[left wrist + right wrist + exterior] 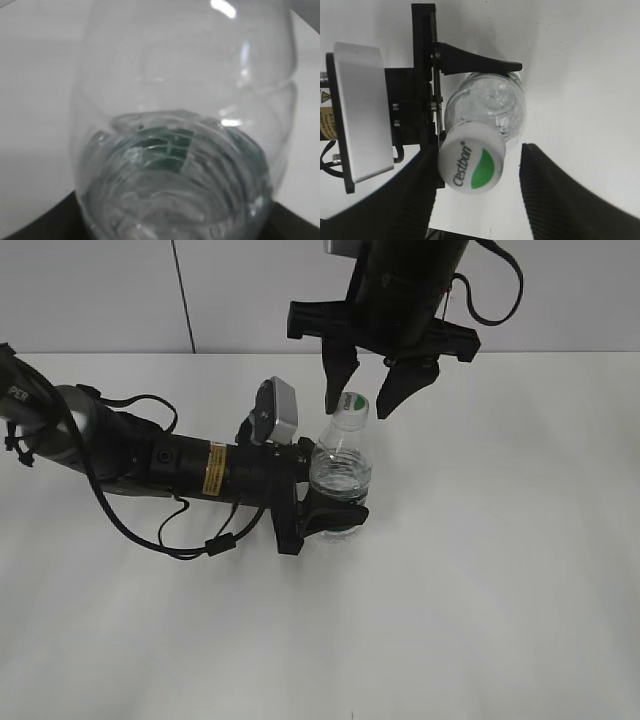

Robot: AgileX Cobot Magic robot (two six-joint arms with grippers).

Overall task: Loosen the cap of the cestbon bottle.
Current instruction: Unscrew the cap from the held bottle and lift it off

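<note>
surface: plain white table point(480, 590), matte and unmarked
standing on it: cestbon bottle point(340, 470), clear plastic, upright, part filled with water
position: near the table's middle, toward the far edge

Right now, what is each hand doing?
Left hand: closed on the clear plastic water bottle.
Right hand: open, fingers either side of the round white cap.

Bright, even overhead light; soft shadows beneath the clear plastic water bottle point(180, 125), which fills the blurred left wrist view, glare-spotted.
</note>
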